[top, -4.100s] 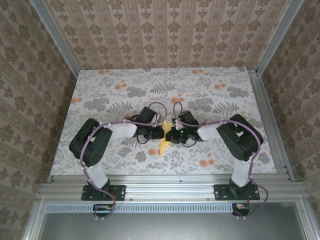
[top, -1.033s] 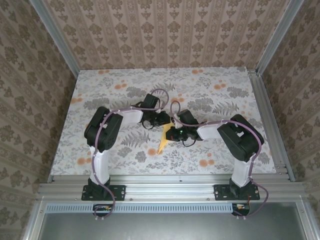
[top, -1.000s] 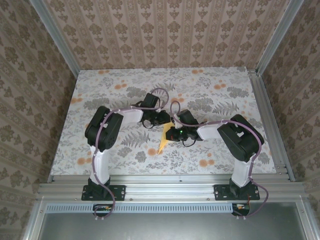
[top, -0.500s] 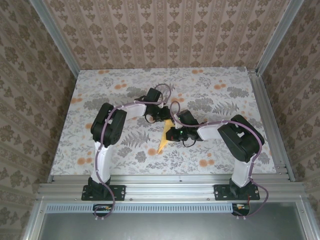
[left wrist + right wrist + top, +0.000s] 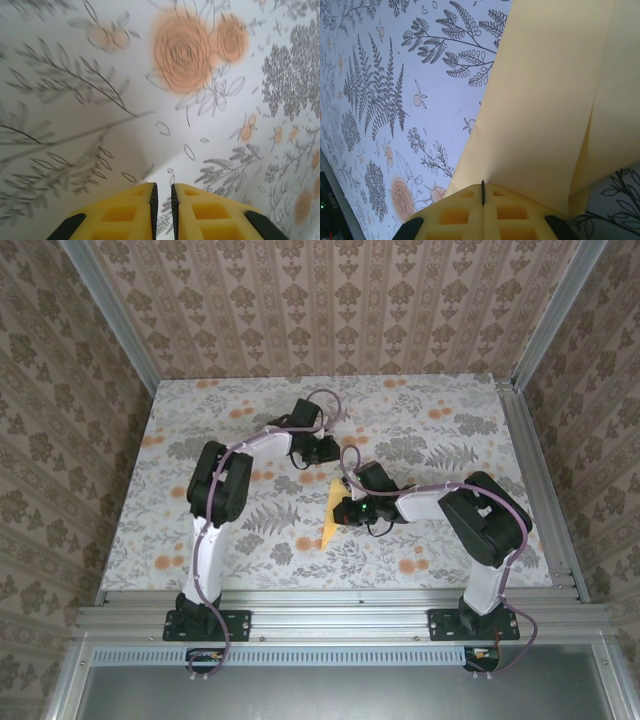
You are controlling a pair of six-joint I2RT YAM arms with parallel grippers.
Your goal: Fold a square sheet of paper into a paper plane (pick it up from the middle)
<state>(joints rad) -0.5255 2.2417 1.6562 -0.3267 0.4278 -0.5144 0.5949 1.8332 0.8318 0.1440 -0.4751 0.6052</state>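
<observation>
- Top camera: high behind the arm bases, looking down over the whole surface [image 5: 420, 400].
- Left wrist: close, facing that surface.
- Right wrist: close on the paper plane [image 5: 545, 100], shared with top.

The cloth-covered table [image 5: 450, 440] stretches away from the two arm bases at its near edge. Near its middle sits the paper plane [image 5: 329, 517], its length running from the far right to the near left. The right gripper [image 5: 346, 509] reaches in from the right and meets the plane's right edge, with the paper [image 5: 545, 100] between its fingertips [image 5: 483, 196]. The left gripper [image 5: 326, 450] is behind the plane and apart from it, over bare cloth [image 5: 162, 196].
</observation>
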